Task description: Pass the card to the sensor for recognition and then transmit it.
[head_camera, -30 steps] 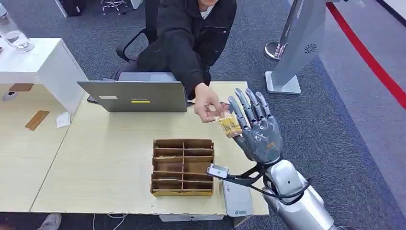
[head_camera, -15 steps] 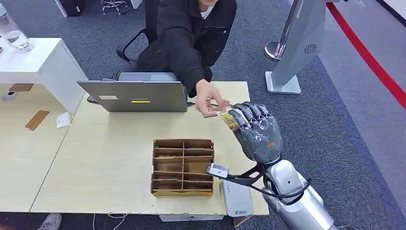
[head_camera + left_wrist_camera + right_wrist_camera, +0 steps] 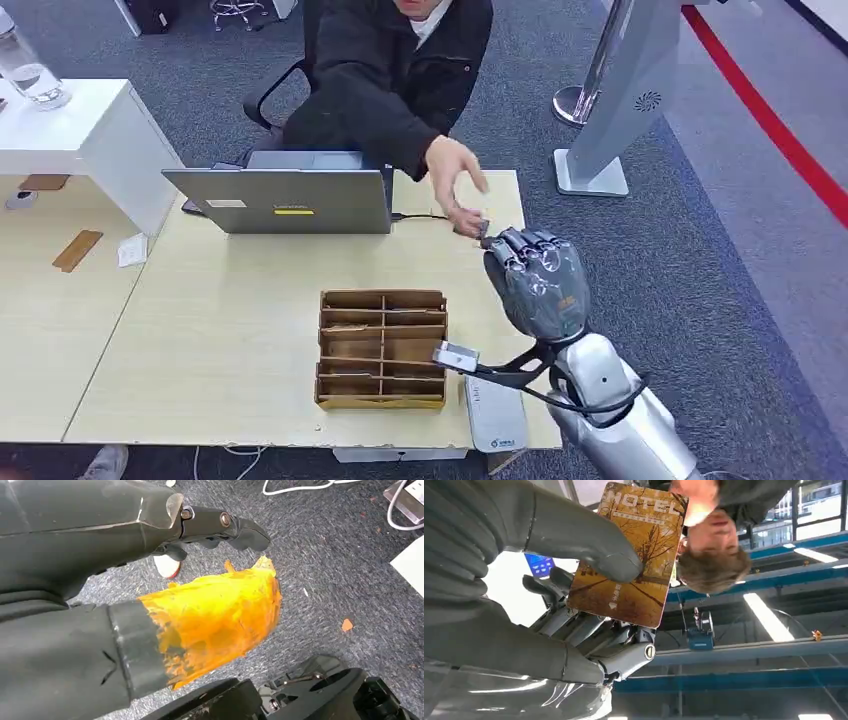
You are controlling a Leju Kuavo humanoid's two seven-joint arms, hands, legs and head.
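Card now held in the right robot hand

Card (image 3: pixel 629 555) looks thin, light, stiff and smooth, so it could slip; my guess is the best hold is flat on its two faces, thumb on one side and fingers behind, which is how the right robot hand (image 3: pixel 538 282) pinches it in the wrist view. That hand sits over the bench (image 3: pixel 200 330) at about 3 o'clock from the box (image 3: pixel 381 348), with fingers curled in. A second ago those fingers stood up straight and the person's hand (image 3: pixel 455 185) was putting the card between them; now they have folded over it and the person's hand has let go and moved a little toward 3 o'clock. The left robot hand (image 3: pixel 210 527) hangs over the floor, with fingers open, holding nothing I can see.
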